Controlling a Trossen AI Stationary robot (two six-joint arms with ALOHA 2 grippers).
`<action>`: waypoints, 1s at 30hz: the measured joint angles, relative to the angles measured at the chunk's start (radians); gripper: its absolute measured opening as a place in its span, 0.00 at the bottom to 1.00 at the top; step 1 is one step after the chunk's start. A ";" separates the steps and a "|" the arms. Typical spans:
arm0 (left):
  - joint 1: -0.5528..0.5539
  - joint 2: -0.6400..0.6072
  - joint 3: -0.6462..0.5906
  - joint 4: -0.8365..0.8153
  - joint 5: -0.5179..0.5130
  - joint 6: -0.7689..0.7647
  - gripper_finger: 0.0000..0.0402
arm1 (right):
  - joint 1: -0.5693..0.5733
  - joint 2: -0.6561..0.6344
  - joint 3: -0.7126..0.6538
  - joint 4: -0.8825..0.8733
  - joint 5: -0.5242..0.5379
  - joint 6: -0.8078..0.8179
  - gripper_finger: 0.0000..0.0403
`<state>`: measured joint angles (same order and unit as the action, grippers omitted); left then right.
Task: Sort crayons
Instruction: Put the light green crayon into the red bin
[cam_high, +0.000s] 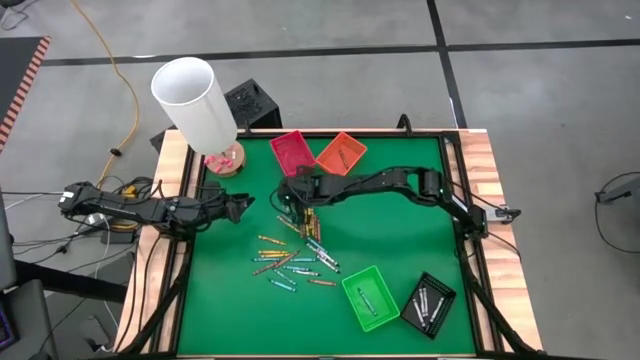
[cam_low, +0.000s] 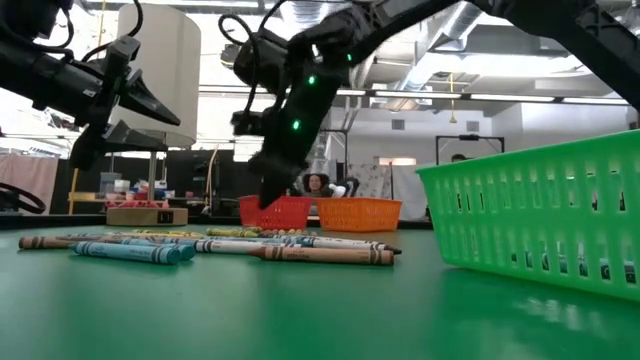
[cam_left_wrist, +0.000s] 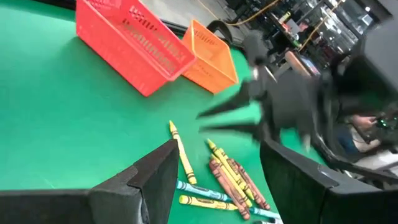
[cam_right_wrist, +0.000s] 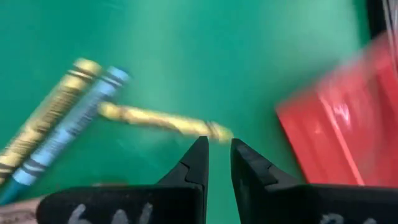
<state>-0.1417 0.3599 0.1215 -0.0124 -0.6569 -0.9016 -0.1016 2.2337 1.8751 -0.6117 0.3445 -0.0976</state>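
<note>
From where I stand, the crayons lie scattered on the green table, a loose heap just off centre toward six o'clock, with a few yellow and brown ones bunched at its twelve o'clock end. Four small trays ring them. At twelve o'clock sit the red tray and, touching it on the right, the orange tray, which has one thin stick inside; what the red one holds I cannot tell. At five o'clock the green tray holds one or two crayons, and the black tray beside it holds several pale ones.

The right gripper hangs low over the upper end of the heap, just below the red tray. Its fingers stand a narrow slit apart with nothing between them; a yellow crayon lies on the cloth just past their tips.

The left gripper waits at nine o'clock, its fingers spread wide and empty. A white cylinder stands on a wooden base at the eleven o'clock corner.
</note>
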 joint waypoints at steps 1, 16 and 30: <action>0.000 0.000 0.000 0.000 0.005 0.000 0.54 | -0.001 -0.004 0.027 -0.063 0.000 0.108 0.16; 0.000 0.000 0.000 0.003 0.053 -0.004 0.54 | 0.025 0.015 0.113 -0.391 -0.130 0.572 0.21; 0.000 0.000 0.000 0.002 0.073 -0.028 0.54 | 0.014 0.013 0.084 -0.316 -0.139 0.750 0.42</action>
<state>-0.1414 0.3599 0.1218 -0.0101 -0.5843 -0.9300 -0.0874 2.2463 1.9594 -0.9281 0.2054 0.6527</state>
